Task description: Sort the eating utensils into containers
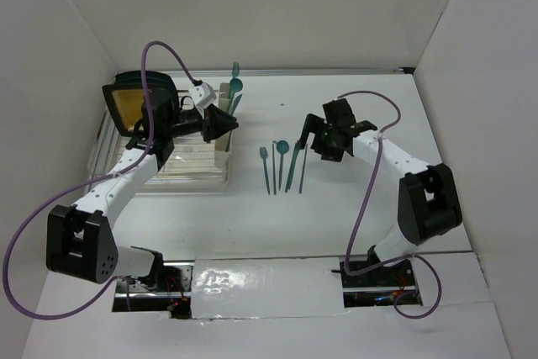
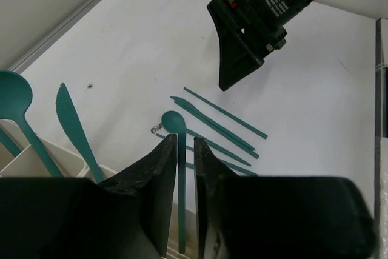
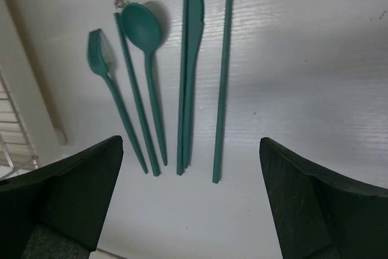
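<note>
Several teal utensils point(image 1: 284, 164) lie side by side on the table: a fork point(image 3: 100, 53), a spoon point(image 3: 142, 28), a knife point(image 3: 194, 40) and plain sticks. The cream containers point(image 1: 224, 111) stand in a row left of them. In the far cups stand a fork, a spoon point(image 2: 15, 98) and a knife point(image 2: 73, 125). My left gripper point(image 2: 185, 141) hangs over the containers point(image 2: 27, 163). Its jaws are slightly apart, and a thin teal stick point(image 2: 181, 204) stands upright between them with a gap on its right. My right gripper point(image 3: 191, 142) is wide open just right of the lying utensils' far ends.
A clear ribbed dish rack point(image 1: 181, 172) lies left of the containers, under my left arm. A black-framed yellow object point(image 1: 134, 102) sits at its far end. White walls close in the table on the left, back and right. My right gripper point(image 2: 254, 22) shows in the left wrist view.
</note>
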`<state>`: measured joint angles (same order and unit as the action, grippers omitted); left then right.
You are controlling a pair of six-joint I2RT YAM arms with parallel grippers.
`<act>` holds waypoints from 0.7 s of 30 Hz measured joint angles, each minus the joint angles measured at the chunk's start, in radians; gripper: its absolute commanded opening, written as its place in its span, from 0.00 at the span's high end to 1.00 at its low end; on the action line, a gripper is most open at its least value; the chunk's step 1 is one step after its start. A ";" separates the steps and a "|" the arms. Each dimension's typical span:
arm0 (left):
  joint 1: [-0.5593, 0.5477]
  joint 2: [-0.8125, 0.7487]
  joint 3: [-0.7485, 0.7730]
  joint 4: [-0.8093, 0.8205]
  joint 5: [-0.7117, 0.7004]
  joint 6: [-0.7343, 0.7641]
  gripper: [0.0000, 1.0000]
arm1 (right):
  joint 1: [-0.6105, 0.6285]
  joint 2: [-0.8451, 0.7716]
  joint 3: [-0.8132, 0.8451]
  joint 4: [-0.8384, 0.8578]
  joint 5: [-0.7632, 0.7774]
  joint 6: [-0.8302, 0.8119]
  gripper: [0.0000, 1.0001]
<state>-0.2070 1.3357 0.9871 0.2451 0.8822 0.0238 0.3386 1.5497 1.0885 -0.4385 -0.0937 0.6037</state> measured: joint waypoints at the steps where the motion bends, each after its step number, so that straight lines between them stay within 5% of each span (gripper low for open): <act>1: -0.001 0.000 0.000 0.001 -0.006 0.001 0.62 | 0.004 0.015 0.002 -0.005 0.012 0.004 0.00; 8: -0.004 0.003 0.000 -0.014 -0.022 0.025 0.30 | 0.034 0.091 0.002 -0.042 0.078 0.014 0.05; 15: -0.004 -0.004 0.062 -0.093 -0.099 0.023 0.25 | 0.089 0.129 0.002 -0.041 0.113 0.024 0.24; 21: 0.006 -0.092 0.112 -0.167 -0.186 0.025 0.11 | 0.133 0.185 0.002 -0.042 0.143 0.035 0.44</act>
<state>-0.2012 1.2434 1.0988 0.0776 0.6960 0.0490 0.4717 1.7351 1.0901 -0.4805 0.0490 0.6384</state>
